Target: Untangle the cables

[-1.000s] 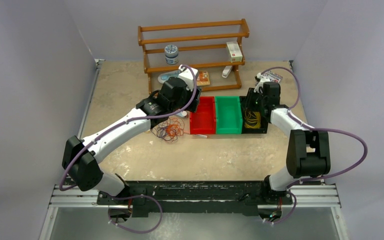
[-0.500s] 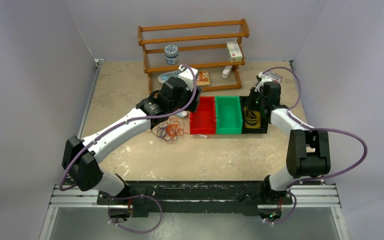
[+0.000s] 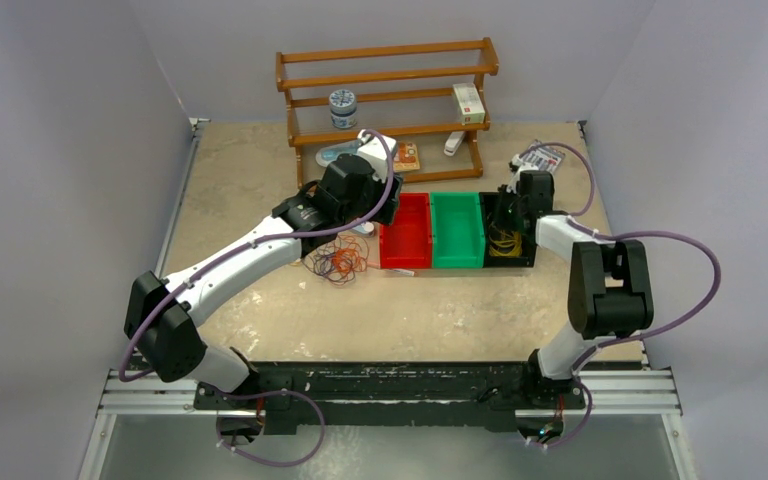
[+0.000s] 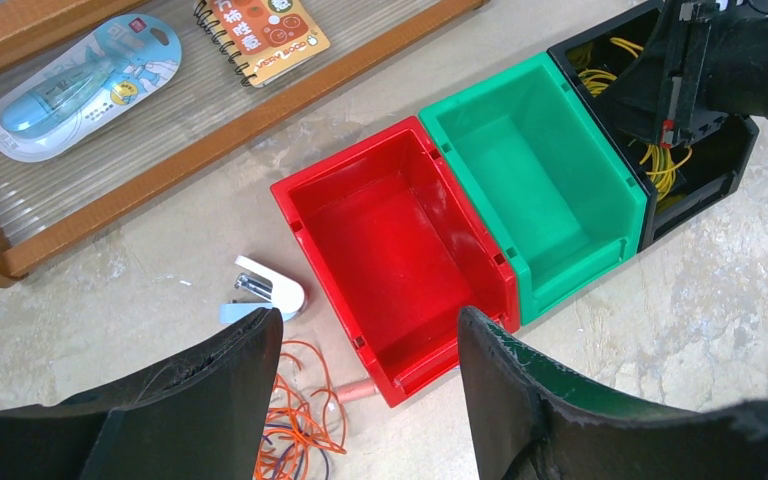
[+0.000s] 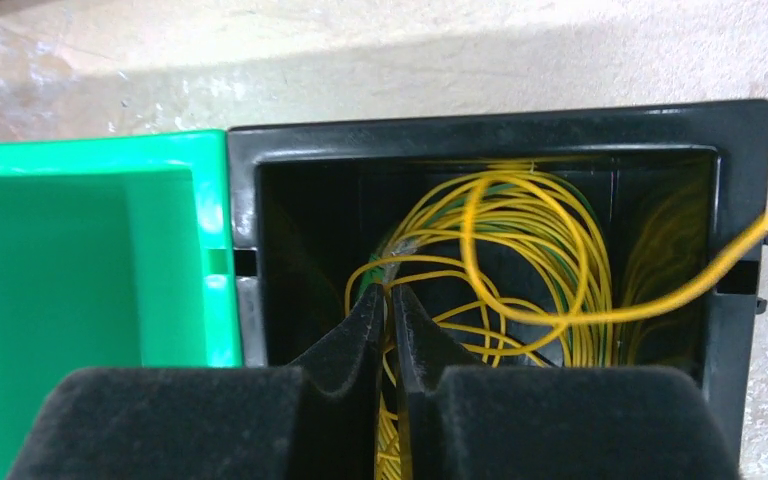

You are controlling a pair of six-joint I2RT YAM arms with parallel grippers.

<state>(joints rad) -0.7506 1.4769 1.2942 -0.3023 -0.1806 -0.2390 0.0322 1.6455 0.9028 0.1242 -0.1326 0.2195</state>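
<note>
Inside the black plastic bin (image 5: 500,125), thin yellow wire loops (image 5: 520,250) lie coiled, strands clamped in the right end effector (image 5: 388,300) dipping into it; a pull could drag out the whole coil or snag the rim. The orange-and-dark wire tangle (image 3: 338,262) lies on the bench (image 3: 410,320) beneath the hovering left end effector (image 4: 368,318), jaws spread, empty.

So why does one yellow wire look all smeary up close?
Right wrist view: the thin yellow wire loops sit close to the lens, and the strand crossing the rim of the black plastic bin is smeared, by motion or focus I can't tell. Left wrist view: the red plastic bin looks crisp. Top view: sharp, but wires tiny.
</note>
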